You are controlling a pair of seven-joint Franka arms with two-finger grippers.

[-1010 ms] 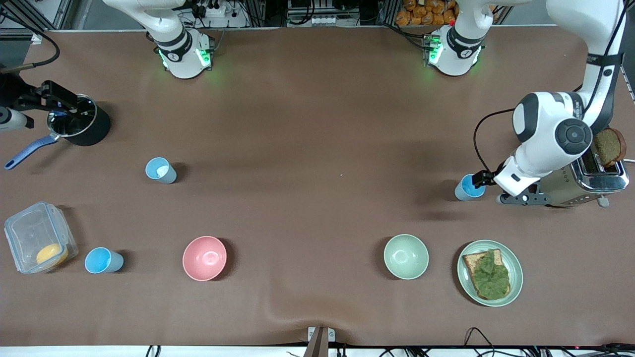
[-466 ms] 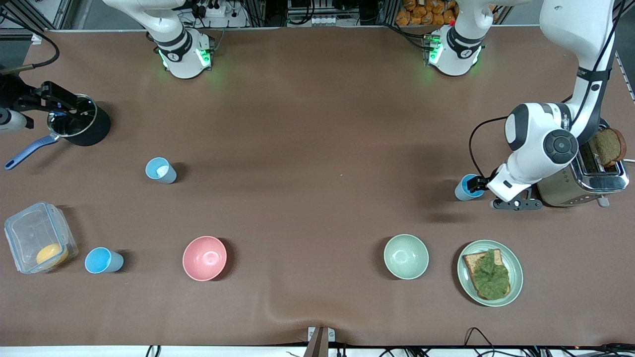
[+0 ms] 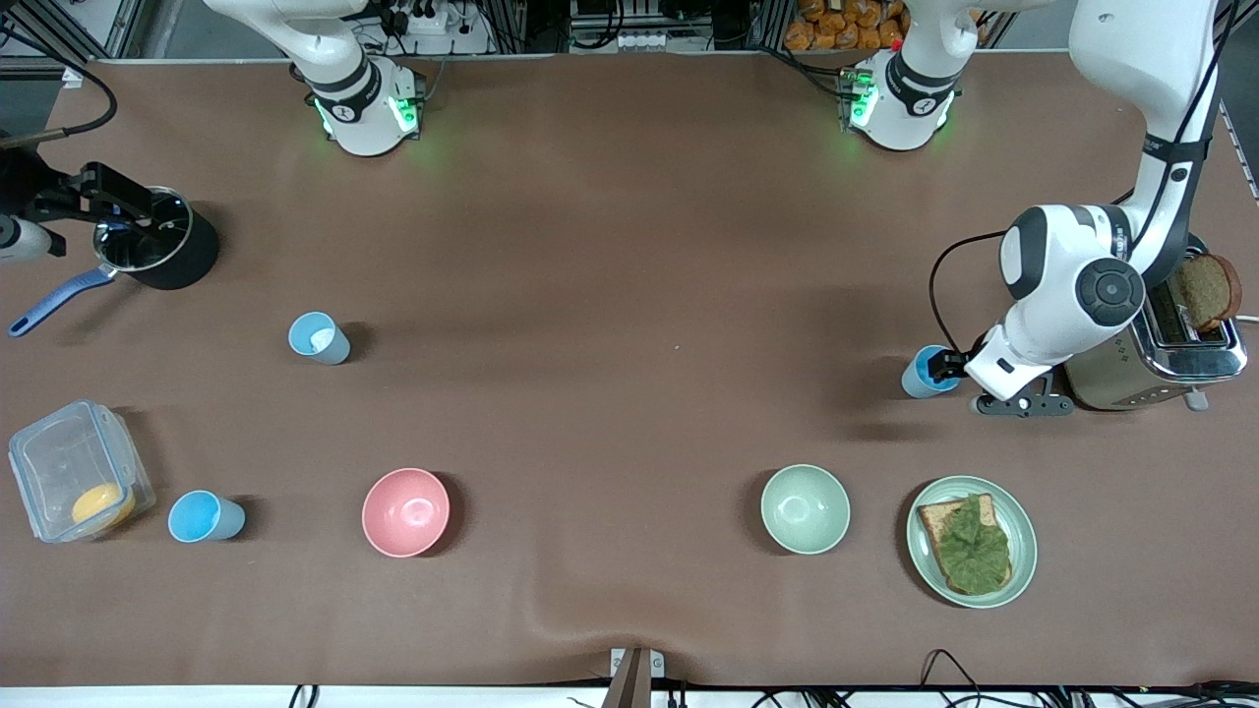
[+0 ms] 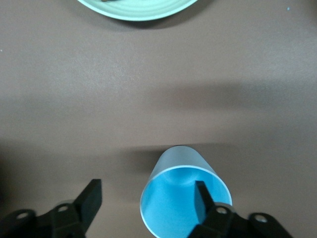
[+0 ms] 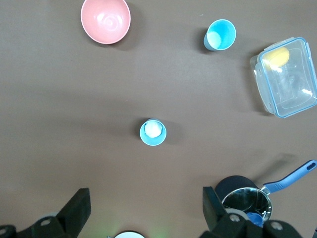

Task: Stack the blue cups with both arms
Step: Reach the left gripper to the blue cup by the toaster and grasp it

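Note:
Three blue cups stand upright on the brown table. One blue cup [image 3: 923,374] [image 4: 173,208] is beside the toaster at the left arm's end. My left gripper [image 3: 942,366] [image 4: 147,186] is open and straddles its wall, with one finger [image 4: 200,196] inside the rim and the other finger [image 4: 91,196] outside, a gap away from the cup. A second cup [image 3: 318,337] [image 5: 153,132] and a third cup [image 3: 205,516] [image 5: 220,34] stand toward the right arm's end. My right gripper [image 5: 146,198] waits open, high over the table, holding nothing.
A pink bowl [image 3: 405,511] and a green bowl [image 3: 805,508] sit nearer the front camera. A green plate [image 3: 1018,565] carries toast with lettuce. The toaster [image 3: 1170,354] is under the left arm's elbow. A black pot [image 3: 187,261] and a clear lidded box [image 3: 59,462] are at the right arm's end.
The left arm has dropped and pushed its gripper onto the cup beside the toaster, then held almost still. The cups and the right arm have not moved.

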